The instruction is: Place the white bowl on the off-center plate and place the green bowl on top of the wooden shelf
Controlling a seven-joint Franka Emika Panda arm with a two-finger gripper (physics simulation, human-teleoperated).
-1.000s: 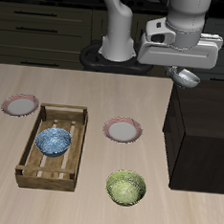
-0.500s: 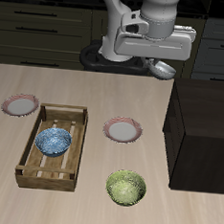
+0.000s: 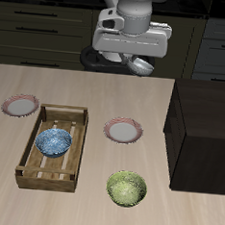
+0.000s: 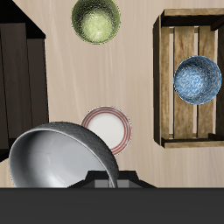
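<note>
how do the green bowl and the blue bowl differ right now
The green bowl sits on the bare table near its front edge; the blue bowl rests inside the slatted wooden crate. The green bowl is yellow-green and mottled; the blue bowl has a blue-and-white pattern. The green bowl looks slightly wider. Both are round, upright and untouched.

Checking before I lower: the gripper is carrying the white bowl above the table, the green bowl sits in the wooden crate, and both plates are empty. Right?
Not quite. The bowl in the wooden crate is the blue patterned bowl; the green bowl sits on the bare table near its front edge, as the exterior view shows. The gripper does carry the white bowl, and both plates are empty.
</note>
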